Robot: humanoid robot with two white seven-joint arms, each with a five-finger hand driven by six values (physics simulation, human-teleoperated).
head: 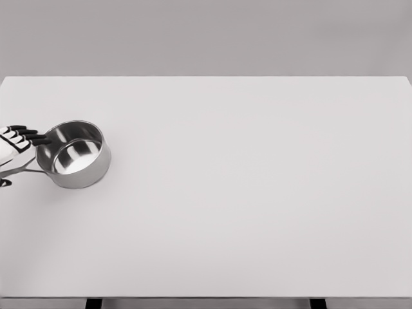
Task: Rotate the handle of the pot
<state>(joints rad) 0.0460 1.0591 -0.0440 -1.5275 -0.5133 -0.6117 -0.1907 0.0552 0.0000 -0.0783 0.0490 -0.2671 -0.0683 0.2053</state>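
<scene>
A small steel pot point(76, 154) sits upright at the counter's point(257, 193) far left, its thin handle point(19, 168) pointing toward the left edge. The left hand point(14, 145) reaches over that handle, dark fingers point(32, 136) extended toward the rim; whether they grip is unclear. Rigid, slick and likely light, the pot should pivot easily, with open room rightward.

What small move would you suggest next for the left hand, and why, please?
Probably close the left hand around the handle. The fingers lie extended toward the pot's rim, the handle passing just below them, so no firm grip shows yet.
</scene>
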